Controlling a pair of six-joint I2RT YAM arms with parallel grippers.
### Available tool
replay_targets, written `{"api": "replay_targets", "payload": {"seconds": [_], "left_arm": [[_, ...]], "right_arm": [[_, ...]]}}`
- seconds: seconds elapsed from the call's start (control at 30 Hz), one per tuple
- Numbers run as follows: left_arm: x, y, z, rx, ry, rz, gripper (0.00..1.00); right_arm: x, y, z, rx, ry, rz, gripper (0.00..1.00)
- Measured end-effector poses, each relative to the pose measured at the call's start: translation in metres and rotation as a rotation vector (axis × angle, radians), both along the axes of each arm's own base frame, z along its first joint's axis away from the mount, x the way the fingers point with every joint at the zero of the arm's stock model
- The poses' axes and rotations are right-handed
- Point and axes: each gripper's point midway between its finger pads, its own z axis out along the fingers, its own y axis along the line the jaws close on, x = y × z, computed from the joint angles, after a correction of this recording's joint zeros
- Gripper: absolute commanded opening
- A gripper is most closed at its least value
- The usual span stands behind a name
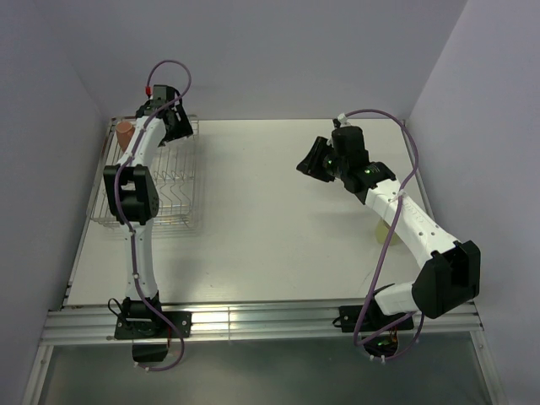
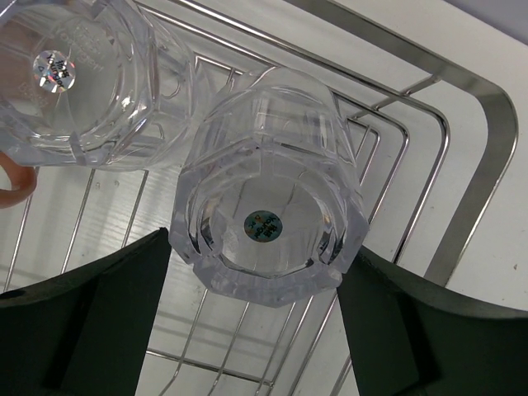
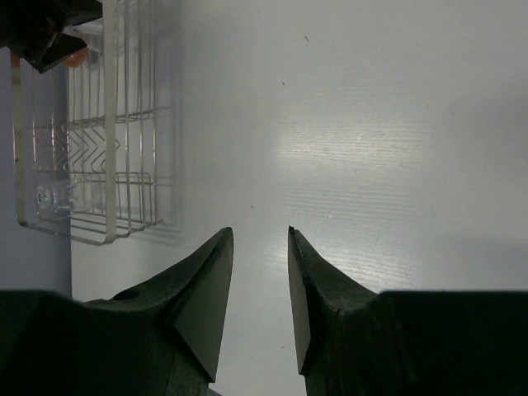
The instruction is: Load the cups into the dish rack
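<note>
**Left hand seats a tumbler in the rack**

Left hand is closing on a clear tumbler, its fingers on both sides near the base. The tumbler is upside down, mouth toward the rack wires below. Whether the mouth already rests on the wires cannot be told from here.

Just beyond it, touching or nearly so, a second tumbler sits inverted in the same end of the rack. A sliver of the orange mug shows at the left edge, also inside. A yellowish cup still stands on the counter by the right arm, so this is not the last cup, and the step in hand is gripping this tumbler, setting it down and letting go.

To do it well:
- Lower straight until the mouth bears on the wires, not perched on one tine.
- Hold the tumbler plumb; a tilt would lean it onto its neighbour.
- Part the hand only a little. The second tumbler is close on one side and the rack's raised rim on the other.
- Lift straight up. The clear wall is probably slick, and a sideways drag could tip it.

Farther off, well apart over bare counter, the right hand hovers with a narrow gap and nothing in it. It need not move.
</note>
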Motion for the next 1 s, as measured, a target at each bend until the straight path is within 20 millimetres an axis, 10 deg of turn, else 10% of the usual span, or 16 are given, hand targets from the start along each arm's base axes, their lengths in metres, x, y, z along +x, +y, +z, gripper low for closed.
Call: {"api": "replay_targets", "payload": {"seconds": [0.73, 1.0], "left_arm": [[-0.02, 0.0, 0.013, -0.011, 0.022, -0.01, 0.79], [-0.028, -0.02, 0.085, -0.067, -0.107, -0.062, 0.81]], "right_arm": [[0.0, 0.0, -0.001, -0.001, 0.001, -0.001, 0.41], [0.001, -0.015, -0.004, -0.061, 0.007, -0.057, 0.41]]}}
